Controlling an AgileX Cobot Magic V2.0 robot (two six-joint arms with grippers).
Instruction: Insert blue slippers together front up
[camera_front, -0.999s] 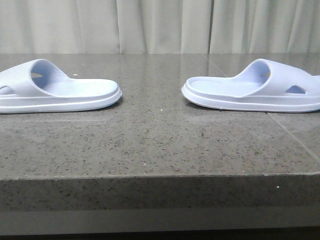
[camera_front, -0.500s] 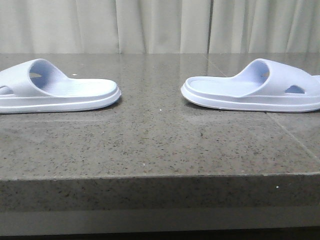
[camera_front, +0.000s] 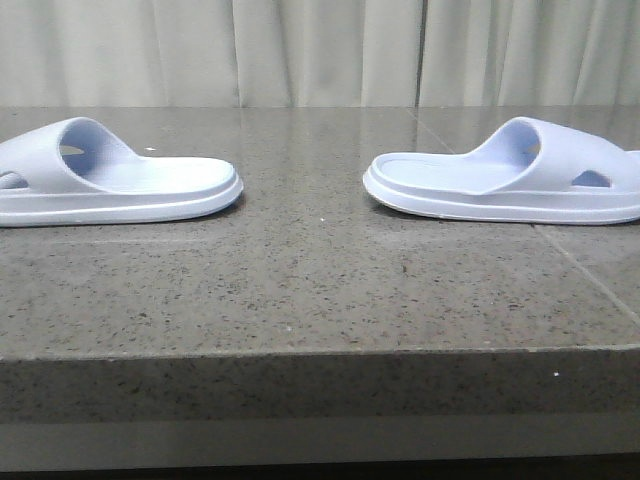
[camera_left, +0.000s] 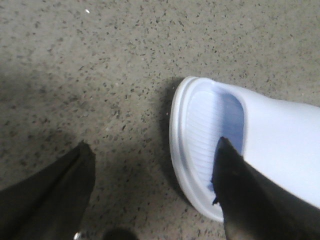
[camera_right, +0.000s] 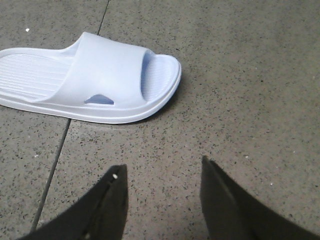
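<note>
1. Lavender-blue foam meets speckled grey stone: your two blue slippers sit soles down on the table (camera_front: 300, 290), well apart, heels turned toward each other across a bare stretch of granite, in front of a pale curtain (camera_front: 320, 50).

2. Your left slipper (camera_front: 120, 185) lies at the left edge of the front view, partly cut off by the frame; your right slipper (camera_front: 505, 180) lies at the right edge, an oval hole showing in the side of its strap.

3. Look for writing and you will find none you can read: no brand or label is legible on either slipper, only the ribbed footbeds seen from the wrist cameras.

4. Your left tool (camera_left: 150, 200) hangs with its fingers spread wide and holding nothing; one finger (camera_left: 250, 200) crosses in front of the rim of the left slipper (camera_left: 210, 130), though you cannot tell whether it touches.

5. Your right tool (camera_right: 162, 200) is likewise wide and holding nothing, poised over bare table with the right slipper (camera_right: 100, 75) near but apart from its fingers.

6. Compare the front view with the frames from a second and half a second ago: both slippers lie about where they did, with no clear shift.
</note>
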